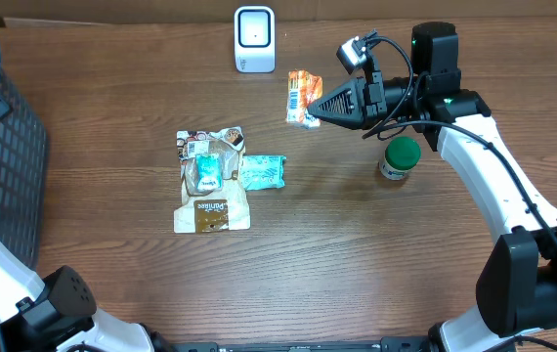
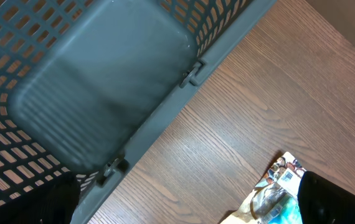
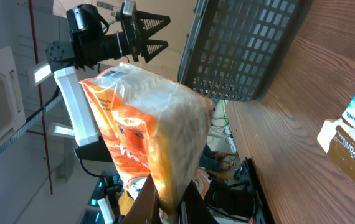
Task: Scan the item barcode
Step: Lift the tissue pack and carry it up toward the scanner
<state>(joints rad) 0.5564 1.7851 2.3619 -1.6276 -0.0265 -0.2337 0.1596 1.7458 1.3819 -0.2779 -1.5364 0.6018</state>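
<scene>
Right gripper here: my jaws are clamped tight on the orange packet, pinching it by one edge. It's off the table, just right of the scanner and a touch nearer my side. It isn't touching the scanner; there's a gap of bare wood between them. From my wrist cam the packet stands up out of my fingers and fills the middle of the view, orange print with a pale, see-through part up top (I can't make out a barcode from here). From overhead there's a white patch on the packet's lower end, too small to read.

My left gripper is wide open with nothing in it. It's hanging over the basket, which sits way off to the left of the scanner. Its cam mostly sees the basket's grey floor and mesh walls, plus a strip of wood.

Other stuff, all placed from the scanner:
- green-lidded jar – well to the right and closer to me, upright, beyond the packet
- brown pouch – toward me and slightly left, lying flat
- teal pack – straight toward me, right up against the pouch's right side

Neither of those two is near my jaws.
</scene>
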